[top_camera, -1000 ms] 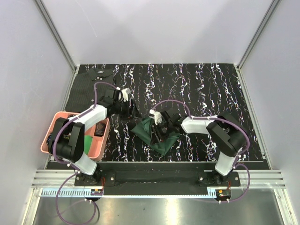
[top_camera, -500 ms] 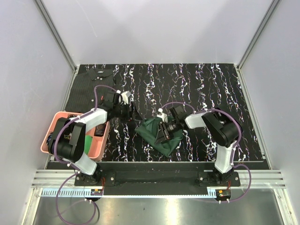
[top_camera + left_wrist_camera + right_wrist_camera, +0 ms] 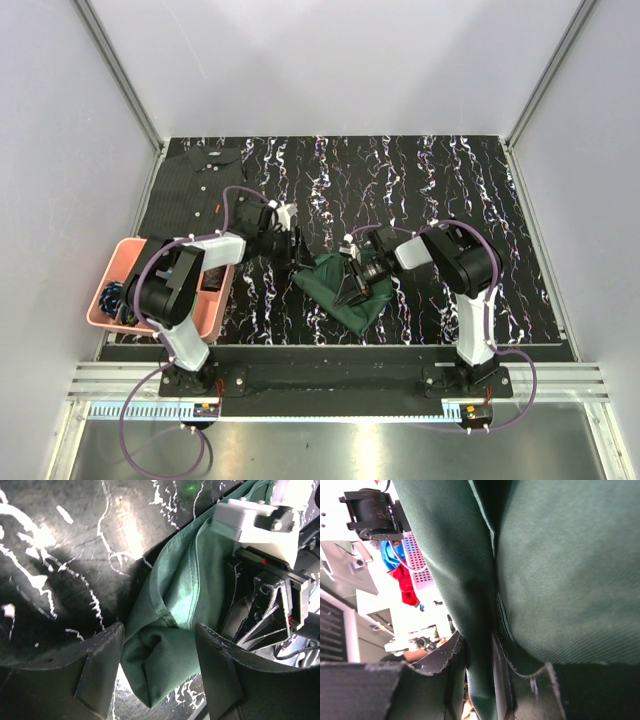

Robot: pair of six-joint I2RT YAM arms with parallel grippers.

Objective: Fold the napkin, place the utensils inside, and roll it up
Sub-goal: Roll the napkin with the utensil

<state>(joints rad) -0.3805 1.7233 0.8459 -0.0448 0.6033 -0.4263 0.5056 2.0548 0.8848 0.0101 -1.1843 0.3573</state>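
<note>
The dark green napkin point(image 3: 338, 295) lies bunched and partly folded on the table in front of the arms. My right gripper point(image 3: 352, 281) is shut on a fold of it; in the right wrist view the cloth point(image 3: 560, 570) fills the middle and right of the frame and a pinched ridge runs between the jaws of the right gripper point(image 3: 480, 680). My left gripper point(image 3: 300, 248) is open at the napkin's left corner. In the left wrist view that corner point(image 3: 170, 655) sits between the spread fingers of the left gripper point(image 3: 160, 675), without a visible grip. The orange-red fork is not in view.
A pink basket point(image 3: 215, 310) holding several items stands at the left front. The dark pinstriped shirt point(image 3: 190, 185) lies at the back left. The table is a black mat with white streaks point(image 3: 450, 190), walled on three sides.
My left gripper has moved right to the napkin's left corner. My right gripper has turned and drawn in over the napkin, which is now more bunched.
</note>
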